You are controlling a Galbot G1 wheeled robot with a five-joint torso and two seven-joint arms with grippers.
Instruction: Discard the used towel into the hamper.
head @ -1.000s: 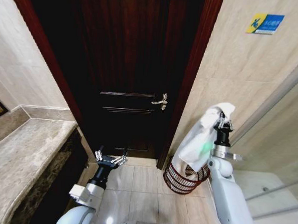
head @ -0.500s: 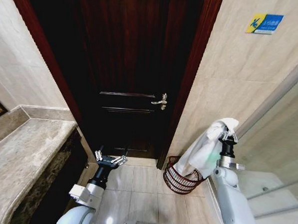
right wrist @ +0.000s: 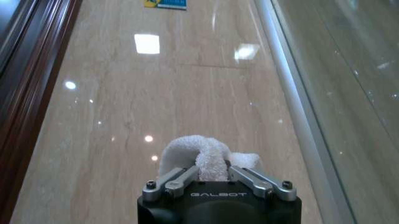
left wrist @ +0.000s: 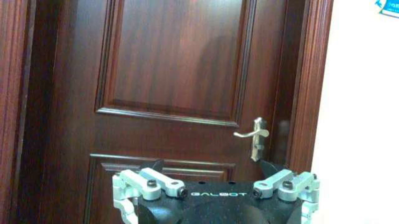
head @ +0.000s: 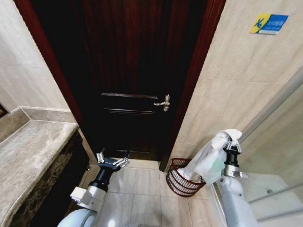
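My right gripper (head: 233, 142) is shut on the white used towel (head: 210, 157), which drapes down and to the left from the fingers. The towel's lower end hangs over the right rim of the hamper (head: 181, 179), a small dark reddish-brown wire basket standing on the floor against the wall beside the door frame. In the right wrist view the towel (right wrist: 199, 156) bulges up between the shut fingers (right wrist: 182, 177), facing the beige wall. My left gripper (head: 112, 160) stays low on the left, open and holding nothing, pointing at the door; in its own wrist view the left gripper (left wrist: 212, 184) has its jaws spread.
A dark wooden door (head: 136, 67) with a metal handle (head: 164, 102) stands shut straight ahead. A marble counter (head: 22, 162) runs along the left. A glass shower partition (head: 287, 146) is on the right, beside a tiled wall with a blue sign (head: 269, 23).
My right arm has lowered and shifted right with the towel, bringing its hanging end down over the hamper. The left arm has not moved.
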